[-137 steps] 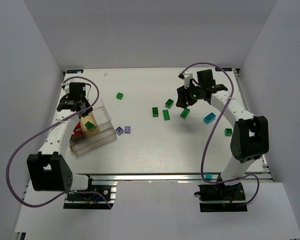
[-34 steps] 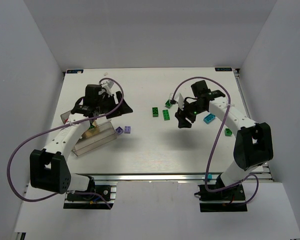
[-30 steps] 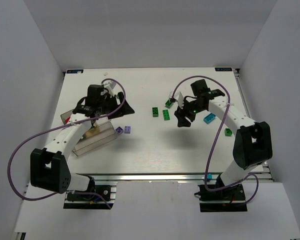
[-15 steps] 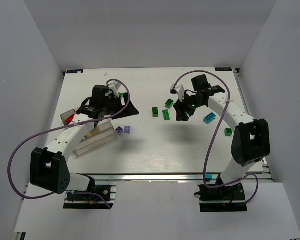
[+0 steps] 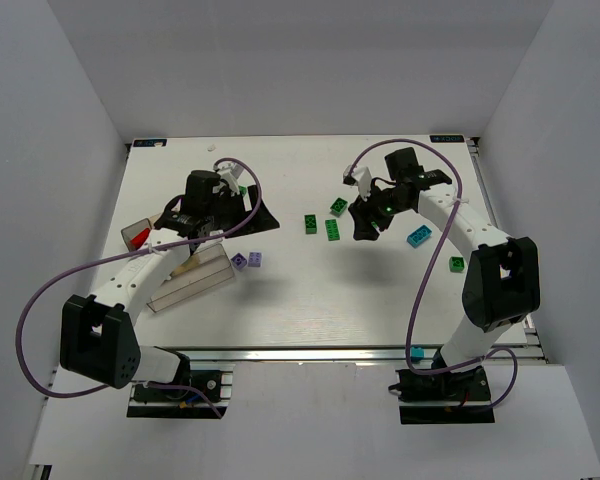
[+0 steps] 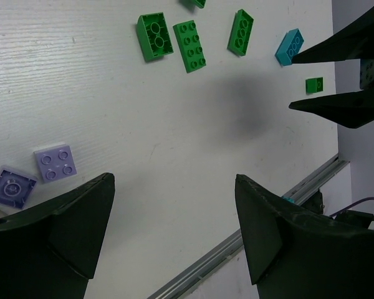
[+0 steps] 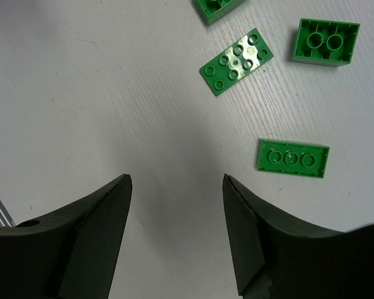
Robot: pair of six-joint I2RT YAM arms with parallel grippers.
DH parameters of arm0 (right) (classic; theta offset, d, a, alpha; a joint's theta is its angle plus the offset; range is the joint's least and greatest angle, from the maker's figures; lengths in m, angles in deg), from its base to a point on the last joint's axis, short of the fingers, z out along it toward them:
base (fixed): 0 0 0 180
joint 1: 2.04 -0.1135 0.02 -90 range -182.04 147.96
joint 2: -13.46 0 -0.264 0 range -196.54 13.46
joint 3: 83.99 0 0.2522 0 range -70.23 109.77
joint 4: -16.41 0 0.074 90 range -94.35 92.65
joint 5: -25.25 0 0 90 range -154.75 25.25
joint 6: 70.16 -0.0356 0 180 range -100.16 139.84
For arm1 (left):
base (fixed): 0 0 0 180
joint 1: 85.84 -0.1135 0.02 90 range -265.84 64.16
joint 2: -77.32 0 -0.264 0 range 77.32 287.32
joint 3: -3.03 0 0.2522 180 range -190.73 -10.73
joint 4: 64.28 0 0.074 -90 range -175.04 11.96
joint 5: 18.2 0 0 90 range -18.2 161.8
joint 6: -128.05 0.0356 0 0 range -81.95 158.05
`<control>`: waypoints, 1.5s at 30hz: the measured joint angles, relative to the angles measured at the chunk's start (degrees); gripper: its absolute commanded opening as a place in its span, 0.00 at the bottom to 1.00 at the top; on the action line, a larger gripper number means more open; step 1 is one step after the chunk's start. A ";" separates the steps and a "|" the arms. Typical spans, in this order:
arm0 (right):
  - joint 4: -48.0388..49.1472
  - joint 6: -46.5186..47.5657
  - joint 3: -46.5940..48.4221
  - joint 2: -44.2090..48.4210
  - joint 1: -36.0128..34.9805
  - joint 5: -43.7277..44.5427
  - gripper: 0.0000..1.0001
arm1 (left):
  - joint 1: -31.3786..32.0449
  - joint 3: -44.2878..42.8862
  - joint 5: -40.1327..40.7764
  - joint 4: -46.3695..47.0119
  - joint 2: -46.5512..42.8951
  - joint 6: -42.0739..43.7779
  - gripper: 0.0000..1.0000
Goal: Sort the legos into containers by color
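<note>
The clear containers [image 5: 192,279] lie at the left, with a red piece [image 5: 138,238] at their far-left end. My left gripper [image 5: 252,214] [image 6: 174,179] hangs open and empty just right of them, above bare table. Two light purple legos [image 5: 247,260] [image 6: 55,163] lie beside the box. Green legos [image 5: 332,229] [image 6: 190,45] [image 7: 236,61] are scattered mid-table. My right gripper [image 5: 365,226] [image 7: 176,177] is open and empty over bare table, next to a flat green lego [image 7: 293,158]. A teal lego [image 5: 418,237] [image 6: 290,47] and a small green one [image 5: 456,264] lie further right.
A green lego [image 5: 242,190] sits partly hidden behind the left wrist. Another teal lego [image 5: 417,352] rests on the front rail by the right arm's base. White walls enclose the table on three sides.
The left gripper has moved right and back, away from the containers, opening much wider. The right gripper has moved slightly to the front, toward the green legos.
</note>
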State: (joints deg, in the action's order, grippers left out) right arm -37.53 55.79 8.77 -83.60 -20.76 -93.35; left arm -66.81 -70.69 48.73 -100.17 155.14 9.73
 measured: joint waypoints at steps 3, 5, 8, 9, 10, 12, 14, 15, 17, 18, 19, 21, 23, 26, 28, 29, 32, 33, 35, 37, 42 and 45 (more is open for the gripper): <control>0.00 0.04 0.00 0.00 0.09 0.00 0.66 | 0.02 0.35 0.04 0.13 -0.02 -0.02 0.87; 0.00 0.02 0.00 0.00 0.17 0.00 0.66 | 0.02 0.46 0.04 0.11 -0.02 0.00 0.87; 0.00 -0.04 0.00 -0.07 0.28 0.00 0.66 | 0.02 0.46 0.04 0.09 -0.02 0.02 0.87; 0.00 -0.04 0.02 -0.09 0.28 -0.02 0.66 | 0.02 0.46 0.07 0.07 -0.02 0.02 0.88; 0.00 -0.09 0.02 -0.15 0.28 -0.02 0.66 | 0.02 0.46 0.09 0.00 -0.02 0.02 0.88; 0.04 -0.26 0.07 -0.26 0.31 -0.02 0.66 | 0.02 0.46 0.09 -0.09 -0.02 0.02 0.88; 0.09 -0.44 0.09 -0.37 0.33 -0.02 0.66 | 0.02 0.46 0.11 -0.09 -0.02 0.02 0.88; 0.09 -0.52 0.09 -0.44 0.33 -0.02 0.66 | 0.02 0.46 0.11 -0.09 -0.02 0.02 0.88; 0.11 -0.70 0.09 -0.66 0.33 0.00 0.66 | 0.02 0.46 0.11 -0.09 -0.02 0.02 0.88; 0.11 -0.79 0.09 -0.74 0.33 0.00 0.66 | 0.02 0.46 0.11 -0.09 -0.02 0.02 0.88; 0.11 -0.87 0.09 -0.81 0.33 -0.02 0.66 | 0.02 0.46 0.11 -0.09 -0.02 0.02 0.88; 0.11 -0.98 0.09 -0.83 0.33 -0.02 0.66 | 0.02 0.46 0.11 -0.09 -0.02 0.02 0.88; 0.13 -1.05 0.09 -0.83 0.33 0.00 0.66 | 0.02 0.46 0.11 -0.07 -0.02 0.02 0.88; 0.17 -1.11 0.09 -0.83 0.35 -0.02 0.66 | 0.02 0.46 0.11 -0.07 -0.02 0.00 0.88; 0.28 -1.16 0.09 -0.83 0.35 -0.02 0.66 | 0.02 0.46 0.11 -0.07 -0.02 0.00 0.88; 0.37 -1.22 0.09 -0.83 0.35 0.00 0.66 | 0.02 0.46 0.11 -0.07 -0.02 0.02 0.88; 0.85 -1.33 0.09 -0.83 0.35 -0.02 0.66 | 0.02 0.44 0.11 -0.07 -0.02 0.00 0.88; 1.03 -1.36 0.09 -0.83 0.35 0.00 0.66 | 0.02 0.44 0.11 -0.07 0.00 0.02 0.88; 1.31 -1.38 0.09 -0.83 0.35 -0.02 0.66 | 0.02 0.44 0.11 -0.09 0.04 0.02 0.88; 1.36 -1.40 0.09 -0.83 0.37 -0.02 0.66 | 0.02 0.44 0.11 -0.07 0.17 0.02 0.88; 1.40 -1.49 0.09 -0.94 0.61 -0.02 0.66 | 0.02 0.44 0.11 -0.09 0.48 0.02 0.88; 1.42 -1.49 0.09 -1.29 0.72 -0.02 0.66 | 0.02 0.44 0.11 -0.04 0.48 0.02 0.88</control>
State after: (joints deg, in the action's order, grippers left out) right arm -36.11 54.30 8.86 -84.89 -20.03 -93.37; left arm -66.79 -70.26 48.84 -100.22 155.62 9.75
